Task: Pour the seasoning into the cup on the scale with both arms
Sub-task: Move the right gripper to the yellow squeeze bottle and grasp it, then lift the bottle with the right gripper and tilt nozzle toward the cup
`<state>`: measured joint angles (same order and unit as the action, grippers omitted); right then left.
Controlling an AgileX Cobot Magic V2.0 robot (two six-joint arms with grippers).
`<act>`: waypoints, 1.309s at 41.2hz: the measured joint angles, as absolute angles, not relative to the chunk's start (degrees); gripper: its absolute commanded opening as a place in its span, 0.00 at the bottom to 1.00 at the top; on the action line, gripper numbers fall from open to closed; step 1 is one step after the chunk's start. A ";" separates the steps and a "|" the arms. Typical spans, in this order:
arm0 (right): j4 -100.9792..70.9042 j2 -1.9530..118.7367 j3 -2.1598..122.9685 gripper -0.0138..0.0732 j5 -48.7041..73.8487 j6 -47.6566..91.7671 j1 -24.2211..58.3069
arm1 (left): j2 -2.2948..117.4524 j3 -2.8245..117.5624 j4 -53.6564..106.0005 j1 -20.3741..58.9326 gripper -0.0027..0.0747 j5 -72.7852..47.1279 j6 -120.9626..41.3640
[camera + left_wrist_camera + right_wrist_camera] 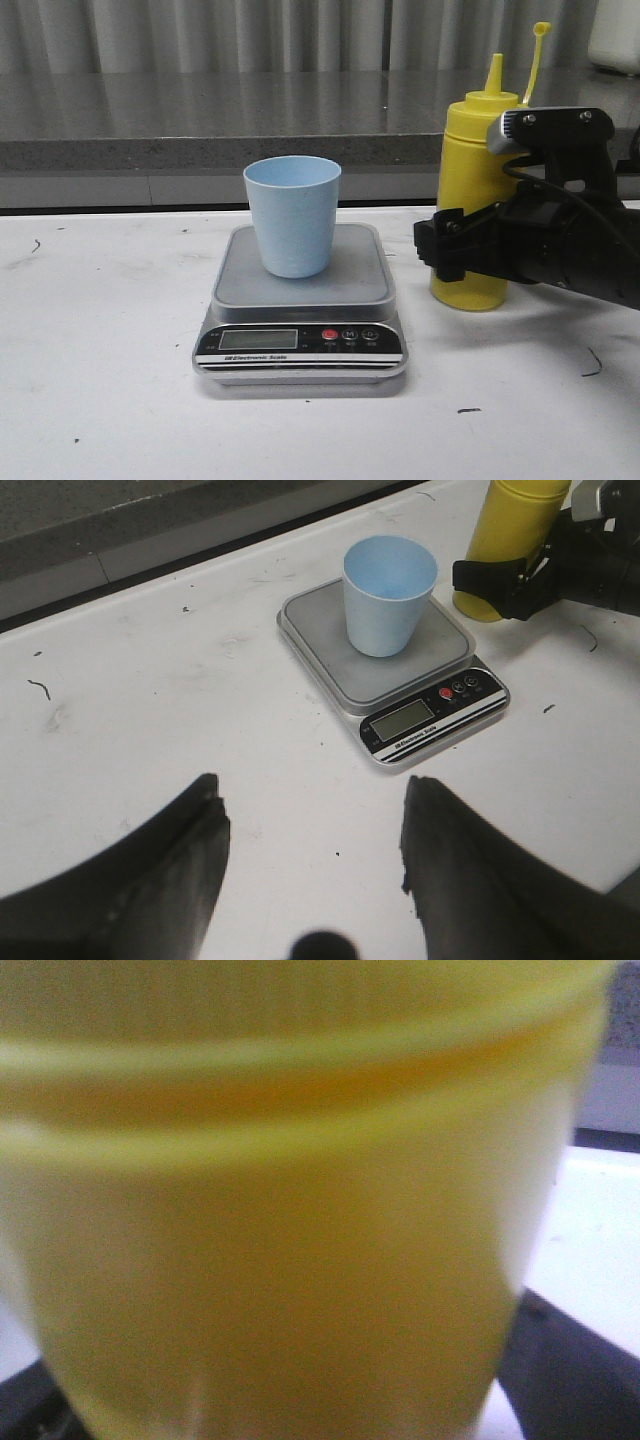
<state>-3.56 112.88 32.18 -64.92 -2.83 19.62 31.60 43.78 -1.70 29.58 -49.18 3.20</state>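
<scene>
The yellow seasoning bottle (470, 150) stands on the white table right of the scale, its cap strap sticking up. It fills the right wrist view (290, 1260). My right gripper (468, 255) has its dark fingers (440, 250) on either side of the bottle's lower body, closing on it. The pale blue cup (293, 215) stands upright and empty on the scale's steel platform (350, 285). My left gripper (312, 795) is open and empty, above bare table short of the scale (430, 720). It does not show in the front view.
A grey stone counter ledge (200, 120) runs along the back of the white table (100, 400). The scale's black panel with display and red button (330, 336) faces the front edge. A white container (615, 35) stands at the far right back.
</scene>
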 measured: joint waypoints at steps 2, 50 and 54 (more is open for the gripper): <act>-3.56 112.96 32.44 0.68 -65.02 -2.83 19.62 | 31.60 43.78 -1.70 29.58 0.54 -49.18 3.20; 17.30 82.98 61.19 0.55 22.31 17.85 23.74 | 31.60 43.78 -1.78 29.58 0.54 -49.18 3.20; 26.13 83.70 62.60 0.55 25.56 17.96 25.85 | 31.60 43.78 -1.78 29.58 0.54 -49.18 3.20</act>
